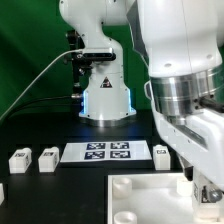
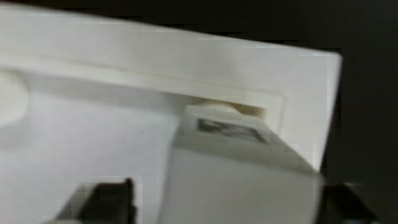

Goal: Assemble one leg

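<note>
In the wrist view my gripper (image 2: 228, 205) is partly open around a white leg (image 2: 231, 165). Its dark fingers (image 2: 111, 200) are on either side of it. The leg's tagged end (image 2: 233, 127) meets a hole near a corner of the large white panel (image 2: 107, 100); I cannot tell how deep it sits. In the exterior view the gripper (image 1: 203, 190) hangs low over the panel (image 1: 150, 192) at the exterior view's right, and the released leg shows under it. Two loose legs (image 1: 21, 159) (image 1: 47, 158) lie at the left, and another (image 1: 162, 152) is beside the marker board.
The marker board (image 1: 97, 152) lies flat in the middle of the black table. The robot's base (image 1: 105, 95) stands behind it. A small white part (image 1: 2, 190) shows at the exterior view's left edge.
</note>
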Robot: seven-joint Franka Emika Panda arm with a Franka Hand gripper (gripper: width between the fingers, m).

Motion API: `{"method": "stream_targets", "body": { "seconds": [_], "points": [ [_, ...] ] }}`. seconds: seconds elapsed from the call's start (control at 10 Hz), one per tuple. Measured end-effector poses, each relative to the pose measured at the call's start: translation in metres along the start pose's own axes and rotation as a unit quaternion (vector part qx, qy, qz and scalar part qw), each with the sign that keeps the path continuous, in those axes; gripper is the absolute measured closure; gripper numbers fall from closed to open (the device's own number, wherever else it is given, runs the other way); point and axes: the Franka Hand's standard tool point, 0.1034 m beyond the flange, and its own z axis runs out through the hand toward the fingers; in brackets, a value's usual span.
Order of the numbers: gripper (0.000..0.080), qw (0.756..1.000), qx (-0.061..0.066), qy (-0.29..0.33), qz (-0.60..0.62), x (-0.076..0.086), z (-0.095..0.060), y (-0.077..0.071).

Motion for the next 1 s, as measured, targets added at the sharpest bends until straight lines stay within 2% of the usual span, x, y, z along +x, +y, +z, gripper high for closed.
{"method": "stream_targets", "body": {
  "seconds": [0.1, 0.4, 0.5, 0.6, 0.8, 0.9, 1.0],
  "points": [
    [0.0175, 0.998, -0.011, 0.000, -0.068, -0.0055, -0.0011, 0.0000],
    [0.0156, 0.972, -0.012, 0.001, -0.234, -0.0068, -0.0011, -0.0012],
    [0.0151, 0.956, -0.018, 0.007, -0.293, -0.0070, -0.0011, -0.0012],
    [0.0150, 0.921, -0.034, 0.026, -0.388, -0.0080, -0.0014, -0.0027],
    [0.0150, 0.844, -0.038, 0.031, -0.534, -0.0008, -0.0008, -0.0045],
    [0.0150, 0.838, -0.032, 0.037, -0.544, 0.0007, -0.0002, -0.0067],
    [0.0160, 0.839, -0.032, 0.037, -0.542, 0.0002, -0.0001, -0.0067]
  ]
}}
